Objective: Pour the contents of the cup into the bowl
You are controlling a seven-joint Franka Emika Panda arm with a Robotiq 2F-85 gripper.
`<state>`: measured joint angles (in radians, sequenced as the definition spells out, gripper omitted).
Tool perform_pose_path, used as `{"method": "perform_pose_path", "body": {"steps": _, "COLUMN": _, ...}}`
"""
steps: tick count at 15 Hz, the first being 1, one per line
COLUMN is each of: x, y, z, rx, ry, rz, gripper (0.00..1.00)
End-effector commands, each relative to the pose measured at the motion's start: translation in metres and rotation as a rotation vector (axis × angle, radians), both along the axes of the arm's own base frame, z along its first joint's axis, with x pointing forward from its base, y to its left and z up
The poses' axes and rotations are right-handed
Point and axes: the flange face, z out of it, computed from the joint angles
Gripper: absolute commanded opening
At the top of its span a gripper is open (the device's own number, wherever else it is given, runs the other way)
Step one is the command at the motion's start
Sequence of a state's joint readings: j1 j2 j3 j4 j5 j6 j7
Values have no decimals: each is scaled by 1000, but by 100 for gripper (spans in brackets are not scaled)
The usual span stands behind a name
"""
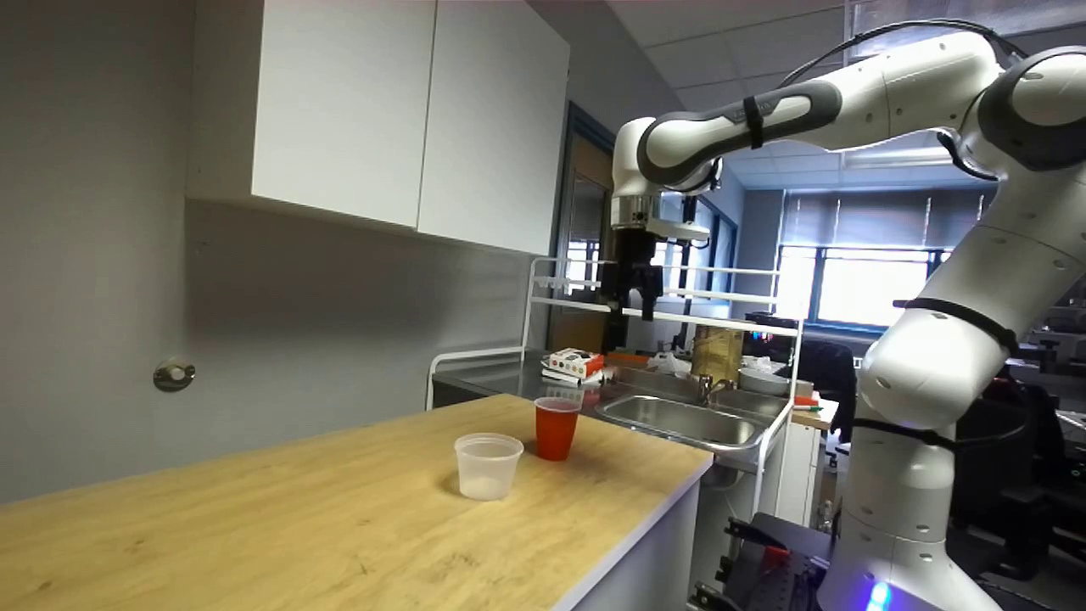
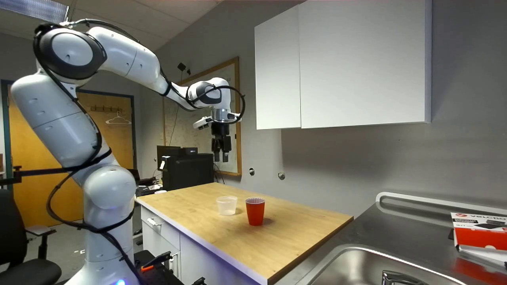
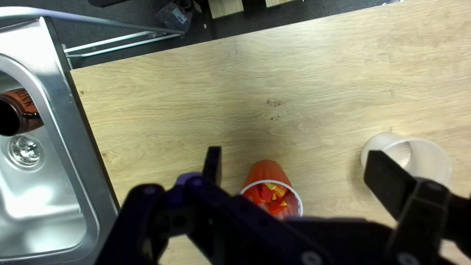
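Observation:
The red-orange cup point(image 1: 556, 431) stands upright on the wooden tabletop, also in an exterior view point(image 2: 255, 213). In the wrist view the cup point(image 3: 268, 171) has a white rim and holds red and yellow wrapped pieces. Its near part is hidden by the gripper. The translucent bowl point(image 1: 488, 468) stands upright beside the cup, a small gap apart, also in an exterior view point(image 2: 227, 206). In the wrist view the bowl point(image 3: 429, 158) is partly behind a finger. My gripper point(image 1: 632, 311) is open and empty, high above the table, also in an exterior view point(image 2: 221, 157) and the wrist view point(image 3: 300, 171).
A steel sink point(image 1: 679, 416) adjoins the table point(image 1: 339, 509); a brown mug point(image 3: 27, 110) lies in it. A white rack point(image 1: 662, 311) stands over the sink counter. A white wall cabinet point(image 2: 360, 63) hangs above the table's wall side. A red-white box point(image 2: 481, 233) lies on the counter.

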<state>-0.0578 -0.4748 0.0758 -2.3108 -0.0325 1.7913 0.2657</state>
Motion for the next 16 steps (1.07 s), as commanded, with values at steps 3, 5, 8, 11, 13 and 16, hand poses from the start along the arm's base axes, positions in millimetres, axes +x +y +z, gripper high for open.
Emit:
{"method": "perform_pose_path", "body": {"steps": 3, "x": 13, "y": -9, "z": -3, "rx": -7, "ry": -4, "rz": -58, "gripper": 100}}
{"method": "perform_pose_path", "body": {"steps": 5, "x": 24, "y": -15, "z": -7, "rx": 1, "ry": -21, "rz": -103, "gripper": 100}}
{"method": "perform_pose_path", "body": {"steps": 8, "x": 49, "y": -31, "z": -16, "rx": -23, "ry": -77, "rz": -217, "gripper": 100}}
{"method": "perform_pose_path", "body": {"steps": 11, "x": 75, "y": -47, "z": -30, "rx": -17, "ry": -112, "rz": -285, "gripper": 100}}
{"method": "perform_pose_path", "body": {"steps": 13, "x": 92, "y": -55, "z": -40, "rx": -9, "ry": -117, "rz": -312, "gripper": 100}}
{"method": "perform_pose_path", "body": {"steps": 16, "x": 114, "y": -65, "z": -57, "rx": 7, "ry": -98, "rz": -321, "gripper": 100}}
